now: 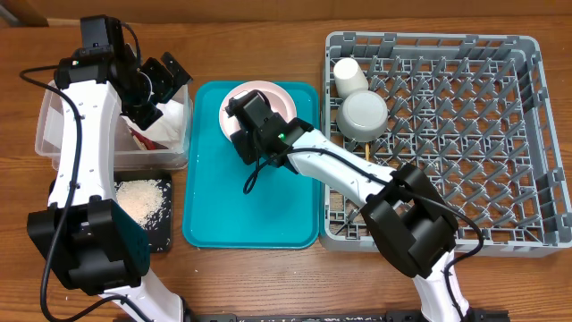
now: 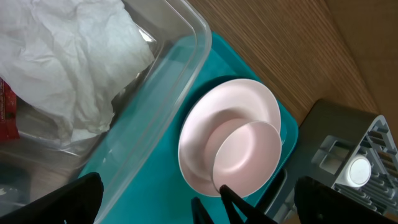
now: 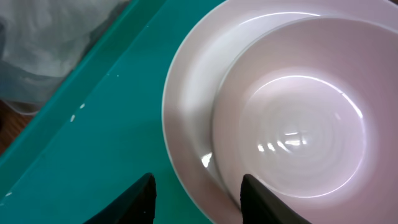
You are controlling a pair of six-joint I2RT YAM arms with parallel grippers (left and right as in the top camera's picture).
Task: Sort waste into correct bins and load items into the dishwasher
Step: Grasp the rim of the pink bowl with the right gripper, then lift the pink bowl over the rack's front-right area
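Note:
A pale pink plate point(image 1: 271, 88) point(image 3: 189, 93) sits at the far end of the teal serving tray, and a whitish bowl point(image 3: 298, 118) point(image 2: 249, 155) rests in it. My right gripper point(image 1: 243, 114) point(image 3: 199, 196) is open, its fingers straddling the plate's near rim without gripping. My left gripper point(image 1: 159, 89) point(image 2: 199, 208) hangs wide open and empty over the clear tub point(image 1: 52, 134) point(image 2: 183, 43). That tub holds the crumpled napkin point(image 1: 172, 121) point(image 2: 68, 56) and the red wrapper point(image 1: 141, 139) point(image 2: 5, 109). Rice point(image 1: 143, 199) lies on the black tray point(image 1: 163, 236).
The grey dish rack point(image 1: 529, 54) fills the right side, with a white cup point(image 1: 349, 76) point(image 2: 360, 171) and an upturned bowl point(image 1: 363, 114) in its far left corner. The teal tray point(image 1: 250, 206) lies between the tub and the rack.

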